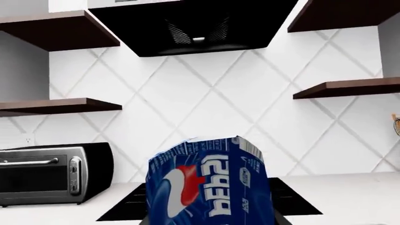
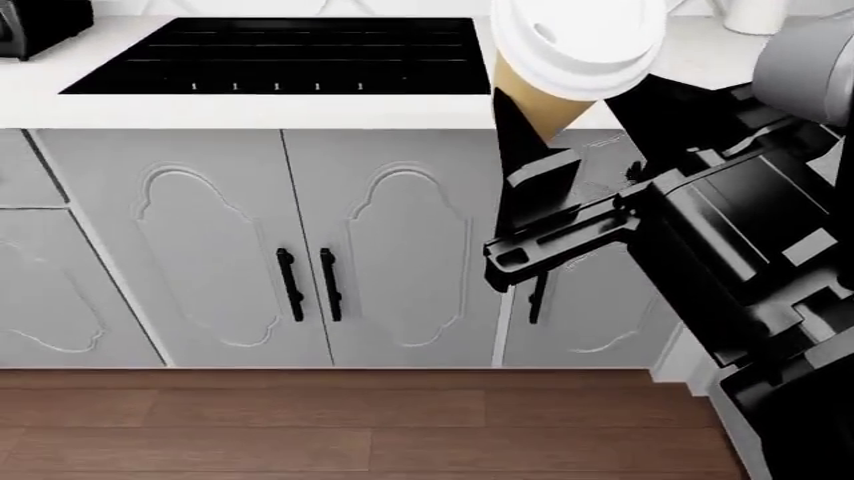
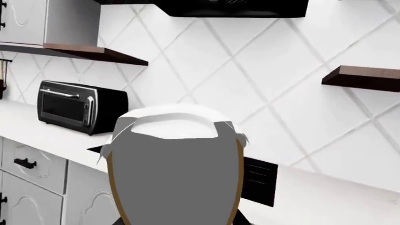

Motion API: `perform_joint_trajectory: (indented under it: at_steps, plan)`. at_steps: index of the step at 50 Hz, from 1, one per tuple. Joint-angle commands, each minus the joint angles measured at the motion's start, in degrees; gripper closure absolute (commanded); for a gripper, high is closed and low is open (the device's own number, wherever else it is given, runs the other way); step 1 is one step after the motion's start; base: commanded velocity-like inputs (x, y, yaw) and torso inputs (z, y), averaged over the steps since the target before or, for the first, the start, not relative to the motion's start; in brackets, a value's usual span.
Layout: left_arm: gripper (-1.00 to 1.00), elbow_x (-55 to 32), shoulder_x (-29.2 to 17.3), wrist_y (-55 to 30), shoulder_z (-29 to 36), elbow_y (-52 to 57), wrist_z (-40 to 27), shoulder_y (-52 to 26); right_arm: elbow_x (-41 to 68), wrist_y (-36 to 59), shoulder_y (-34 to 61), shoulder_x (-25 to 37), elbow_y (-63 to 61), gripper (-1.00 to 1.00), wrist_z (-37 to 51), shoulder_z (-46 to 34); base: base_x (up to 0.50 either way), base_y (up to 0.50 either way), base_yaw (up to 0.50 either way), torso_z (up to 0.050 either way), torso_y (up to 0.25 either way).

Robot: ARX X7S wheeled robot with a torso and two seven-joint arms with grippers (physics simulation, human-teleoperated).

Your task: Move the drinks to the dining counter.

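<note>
The right gripper (image 2: 534,150) has its fingers clamped on the coffee cup (image 2: 567,70), lifted at one o'clock in the head view, above the cabinet doors (image 2: 307,250). The soda can (image 1: 209,185) is in the lower middle of the left wrist view; that gripper's finger state cannot be told.

The robot's right arm (image 2: 747,250) reaches forward and up in front of the cabinet doors (image 2: 387,250), its black right gripper (image 2: 534,130) closed around the lower body of the tan coffee cup (image 2: 541,95), held tilted above the doors. The left gripper itself is out of sight; the left wrist camera shows the blue soda can (image 1: 209,183) in the lower middle of its view.
</note>
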Motion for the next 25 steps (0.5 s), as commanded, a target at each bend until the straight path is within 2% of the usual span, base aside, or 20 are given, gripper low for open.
perform_joint_trajectory:
  at_steps: [1,3,8,11,15,18,25]
  plan:
    - [1.0,-0.1,0.0,0.5,-0.3,0.0,-0.2,0.1,-0.4,0.3,0.7,0.1,0.2,1.0,-0.3,-0.6,-0.5,0.2,0.0,0.0,0.0]
    - [1.0,-0.1,-0.1,0.5,-0.3,-0.1,-0.2,0.1,-0.5,0.2,0.4,0.1,0.0,1.0,-0.7,-0.5,-0.5,0.23,0.0,0.0,0.0]
    - [1.0,0.1,0.1,0.3,-0.4,0.0,0.0,0.4,-1.8,1.8,0.6,1.0,-0.4,1.0,0.3,-1.8,-0.37,0.0,0.42,0.0,0.0]
    - [1.0,0.3,0.3,0.0,-0.7,-0.1,0.2,0.6,-2.7,2.0,0.8,1.4,-1.5,1.0,0.0,-1.4,0.08,0.0,0.5,0.0,0.0]
    - [1.0,0.3,0.4,0.0,-0.9,-0.1,0.1,0.8,-4.0,1.5,-0.3,1.4,-1.9,1.0,-1.4,-0.1,0.0,0.0,0.0,0.0,0.0]
    - [1.0,0.4,0.4,0.0,-0.8,-0.1,0.1,0.8,-3.3,2.4,1.0,2.1,-1.8,1.0,0.8,-1.8,0.0,0.0,0.09,0.0,0.0]
    - [1.0,0.6,0.5,-0.1,-1.0,0.0,0.4,1.0,-3.5,3.1,1.8,2.0,-1.7,1.0,0.3,-3.0,0.0,0.0,0.5,0.001,0.0]
